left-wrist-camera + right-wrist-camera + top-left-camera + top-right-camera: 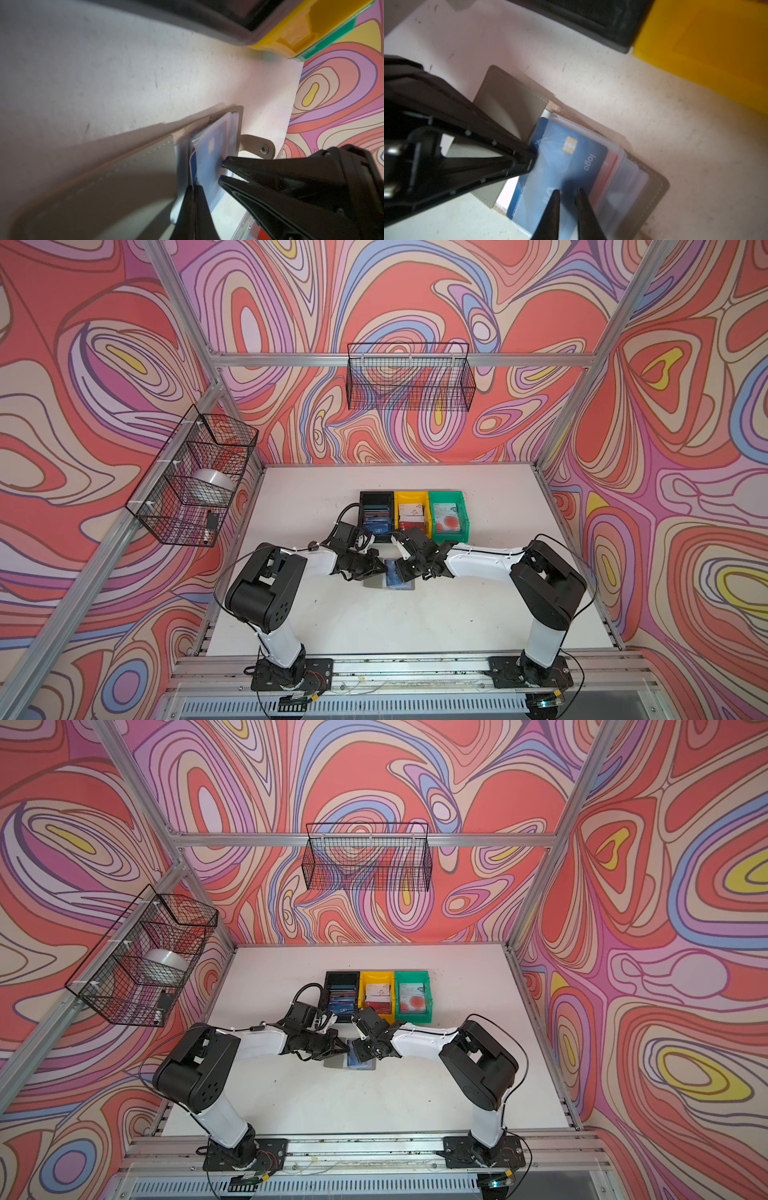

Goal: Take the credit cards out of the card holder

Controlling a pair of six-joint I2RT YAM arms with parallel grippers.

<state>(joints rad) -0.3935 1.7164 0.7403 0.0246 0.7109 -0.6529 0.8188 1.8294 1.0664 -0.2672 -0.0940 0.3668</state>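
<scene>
I am watching the left gripper [194, 188] pinching shut on an edge of the blue credit card [560, 166]; whether clear sleeve is caught in there too, I cannot tell. The right gripper [568, 190] is standing narrowly parted, holding nothing, its tips on or just over the card's face, near the left tips. The grey card holder [512, 99] is lying open on the white table [643, 108] beneath both grippers, with its closing tab [257, 145] sticking out to the right. A red card [611, 160] is peeking out behind the blue one. The black bin [591, 20] and yellow bin [706, 41] are sitting beyond the fingertips.
</scene>
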